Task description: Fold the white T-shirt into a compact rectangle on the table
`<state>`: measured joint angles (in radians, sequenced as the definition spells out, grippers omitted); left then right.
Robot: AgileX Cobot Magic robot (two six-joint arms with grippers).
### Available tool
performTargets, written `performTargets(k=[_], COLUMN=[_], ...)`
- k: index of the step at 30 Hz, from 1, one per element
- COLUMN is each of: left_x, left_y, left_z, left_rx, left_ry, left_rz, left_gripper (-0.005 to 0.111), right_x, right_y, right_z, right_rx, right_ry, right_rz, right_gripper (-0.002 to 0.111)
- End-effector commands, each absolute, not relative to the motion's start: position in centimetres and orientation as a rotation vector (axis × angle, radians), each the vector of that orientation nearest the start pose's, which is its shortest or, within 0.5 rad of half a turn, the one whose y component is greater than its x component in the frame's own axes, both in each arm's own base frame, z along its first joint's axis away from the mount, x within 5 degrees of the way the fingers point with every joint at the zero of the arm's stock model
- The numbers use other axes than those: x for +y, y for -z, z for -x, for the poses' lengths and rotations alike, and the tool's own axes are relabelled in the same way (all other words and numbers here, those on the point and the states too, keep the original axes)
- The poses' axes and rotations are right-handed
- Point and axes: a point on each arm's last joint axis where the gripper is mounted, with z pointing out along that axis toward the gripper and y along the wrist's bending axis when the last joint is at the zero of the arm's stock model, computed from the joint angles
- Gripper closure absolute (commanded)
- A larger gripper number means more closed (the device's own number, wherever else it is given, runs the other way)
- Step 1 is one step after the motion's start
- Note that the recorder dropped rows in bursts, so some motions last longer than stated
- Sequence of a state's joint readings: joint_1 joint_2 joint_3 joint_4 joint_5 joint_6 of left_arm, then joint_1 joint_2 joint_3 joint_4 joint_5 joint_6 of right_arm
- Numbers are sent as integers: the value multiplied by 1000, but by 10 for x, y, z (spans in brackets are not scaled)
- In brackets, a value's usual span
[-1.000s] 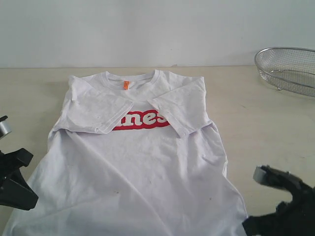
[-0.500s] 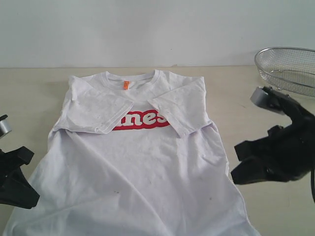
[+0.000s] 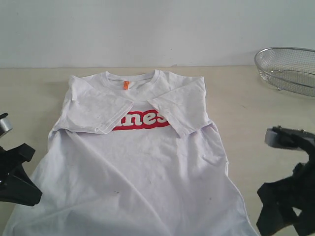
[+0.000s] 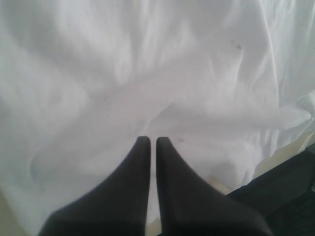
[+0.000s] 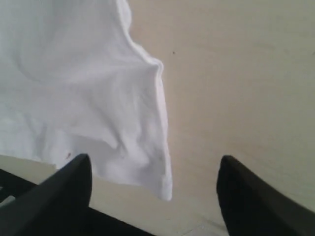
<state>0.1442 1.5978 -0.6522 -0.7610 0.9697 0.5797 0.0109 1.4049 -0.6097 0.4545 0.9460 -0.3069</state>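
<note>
The white T-shirt [image 3: 142, 167] lies face up on the table [image 3: 246, 98], both sleeves folded in over the red lettering [image 3: 141, 119]. My left gripper [image 3: 19, 174] is at the shirt's lower left edge. In the left wrist view its fingers [image 4: 149, 141] are shut over white cloth [image 4: 147, 73], with no fold pinched between them. My right gripper [image 3: 283, 209] hangs at the lower right, beside the hem. In the right wrist view it [image 5: 155, 162] stands open, and the shirt's hem corner [image 5: 165, 189] lies on the table between the two fingers, touching neither.
A silver wire-mesh basket [image 3: 288, 69] stands at the back right of the table. Bare tabletop [image 5: 236, 73] stretches to the right of the shirt. A pale wall runs behind the table's far edge.
The right arm swung up toward the basket, then came back down beside the shirt's lower right corner, and its jaws now stand open. The left arm and the shirt have barely moved.
</note>
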Motion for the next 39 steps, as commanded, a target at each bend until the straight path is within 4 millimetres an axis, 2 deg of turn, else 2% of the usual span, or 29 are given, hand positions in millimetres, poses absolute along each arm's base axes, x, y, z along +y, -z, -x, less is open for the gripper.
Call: performTargets(k=[1, 5, 11, 13, 16, 18, 19, 21, 22, 28, 34, 39], left_x=[-22, -22, -22, -22, -22, -22, -23, -23, -23, -23, -23, -21], left_y=[-157, -157, -157, -157, -157, -157, -157, -157, -157, -157, -158, -168], left_z=[-225, -225, -224, -224, -224, -224, -224, -224, -224, -224, -224, -236], left_rx=[2998, 2998, 3000, 3000, 3002, 3003, 3004, 3004, 3004, 3004, 3001, 2962], left_ry=[966, 966, 973, 973, 978, 980, 983, 983, 983, 983, 981, 971], left_rz=[129, 129, 124, 124, 123, 123, 122, 122, 122, 122, 117, 78], left_gripper=[102, 102, 102, 102, 102, 102, 102, 102, 102, 102, 102, 102], right_x=[36, 36, 45, 50, 61, 66, 69, 73, 74, 86, 96, 102], right_y=[-150, -126, -107, -100, -89, -84, -82, -82, -83, -103, -150, -185], right_z=[-180, -174, -178, -178, -177, -178, -178, -179, -180, -200, -227, -257], right_rx=[3150, 3177, 3163, 3182, 3215, 3217, 3215, 3205, 3202, 3144, 2946, 2775], right_ry=[-596, -605, -772, -779, -697, -633, -608, -600, -605, -729, -790, -761], right_rz=[-44, -149, -211, -175, -91, -83, -65, 23, 70, 211, 310, 340], right_gripper=[46, 46, 46, 46, 48, 61, 72, 103, 108, 109, 109, 109])
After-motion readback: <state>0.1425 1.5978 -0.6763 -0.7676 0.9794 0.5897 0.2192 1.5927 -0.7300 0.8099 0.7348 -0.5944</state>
